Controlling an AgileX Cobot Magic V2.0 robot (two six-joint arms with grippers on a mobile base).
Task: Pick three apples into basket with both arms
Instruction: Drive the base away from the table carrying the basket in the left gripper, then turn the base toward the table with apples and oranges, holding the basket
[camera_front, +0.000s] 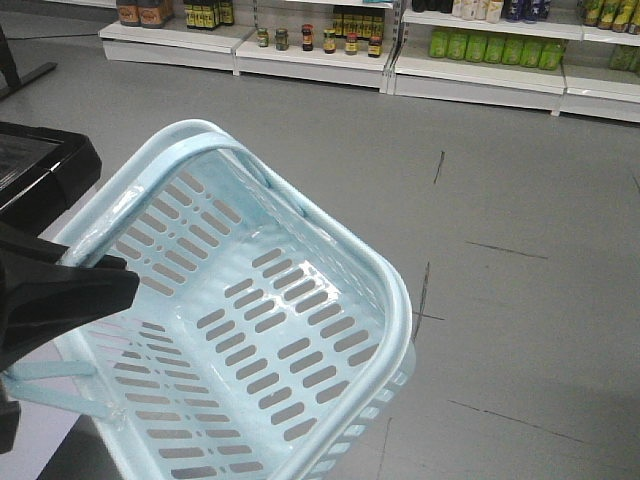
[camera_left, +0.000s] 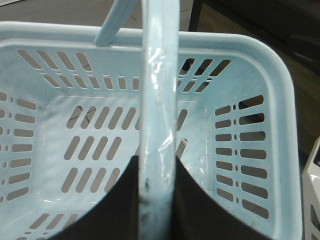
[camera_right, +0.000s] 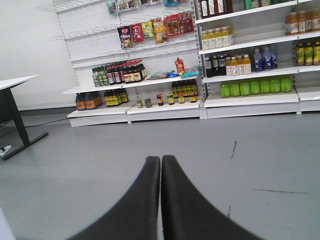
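Basket (camera_front: 400, 300), one, tilted over floor (camera_front: 520, 180); left tool (camera_left: 159, 167) clamped on one handle (camera_left: 159, 90); right tool (camera_right: 160, 172) closed, fingers (camera_right: 142, 205) touching

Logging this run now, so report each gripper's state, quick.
Left gripper: closed on the basket handle.
Right gripper: closed, holding nothing.

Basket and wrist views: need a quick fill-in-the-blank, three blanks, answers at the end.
1. The left gripper is shut on the ____ of the basket.
2. Inside, the basket is ____: only its slotted bottom shows.
3. The right gripper is ____, jaws touching with nothing between them.

Missing words: handle; empty; shut.
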